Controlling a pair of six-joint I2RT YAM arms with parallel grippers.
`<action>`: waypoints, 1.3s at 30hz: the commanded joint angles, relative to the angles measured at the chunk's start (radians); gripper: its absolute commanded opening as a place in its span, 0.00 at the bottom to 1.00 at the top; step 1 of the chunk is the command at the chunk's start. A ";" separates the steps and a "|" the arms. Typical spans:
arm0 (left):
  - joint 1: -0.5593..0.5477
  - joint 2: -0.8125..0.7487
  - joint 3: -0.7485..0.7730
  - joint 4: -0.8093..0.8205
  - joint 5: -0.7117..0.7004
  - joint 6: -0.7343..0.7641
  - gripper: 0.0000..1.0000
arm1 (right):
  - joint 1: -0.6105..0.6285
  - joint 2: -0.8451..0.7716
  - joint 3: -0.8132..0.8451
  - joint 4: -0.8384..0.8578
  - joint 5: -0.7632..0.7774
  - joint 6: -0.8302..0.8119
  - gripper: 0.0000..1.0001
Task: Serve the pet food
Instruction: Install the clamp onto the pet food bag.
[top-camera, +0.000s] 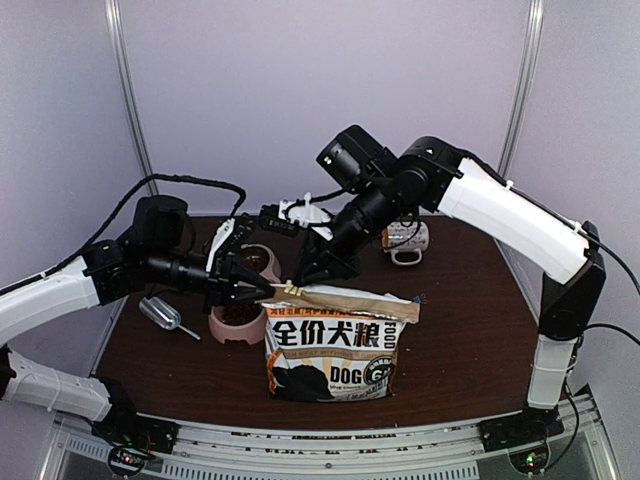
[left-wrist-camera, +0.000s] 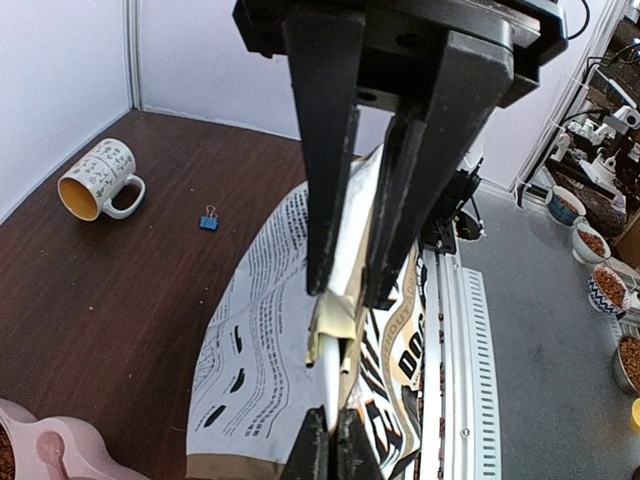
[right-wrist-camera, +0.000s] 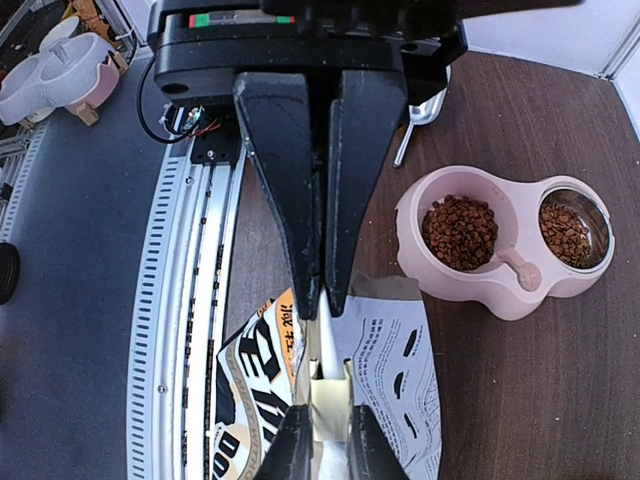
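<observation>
The pet food bag (top-camera: 335, 340) stands upright at the table's front middle. My left gripper (top-camera: 268, 291) (left-wrist-camera: 331, 425) is shut on the white strip (left-wrist-camera: 338, 340) along the bag's top edge. My right gripper (top-camera: 303, 282) (right-wrist-camera: 328, 420) faces it from the other side, shut on a cream tab (right-wrist-camera: 330, 400) that rides on that strip. Both pairs of fingertips almost meet above the bag. Brown pet food (right-wrist-camera: 459, 232) fills both cups of the pink double bowl (right-wrist-camera: 510, 290), which sits just behind the bag.
A silver scoop (top-camera: 160, 314) lies left of the bowl. A patterned mug (top-camera: 405, 240) (left-wrist-camera: 95, 180) lies on its side at the back right. A small blue binder clip (left-wrist-camera: 209, 219) lies on the wood near the bag. The metal rail (right-wrist-camera: 190, 300) runs along the table's front edge.
</observation>
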 joint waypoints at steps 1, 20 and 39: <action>0.007 -0.013 0.054 0.017 0.031 0.030 0.00 | -0.009 0.035 -0.003 -0.205 0.143 -0.024 0.00; 0.006 0.001 0.030 0.120 0.090 -0.017 0.00 | 0.017 0.137 0.057 -0.132 0.029 -0.027 0.00; 0.007 -0.012 -0.028 0.353 0.130 -0.136 0.00 | 0.013 0.149 0.006 -0.005 -0.096 0.031 0.08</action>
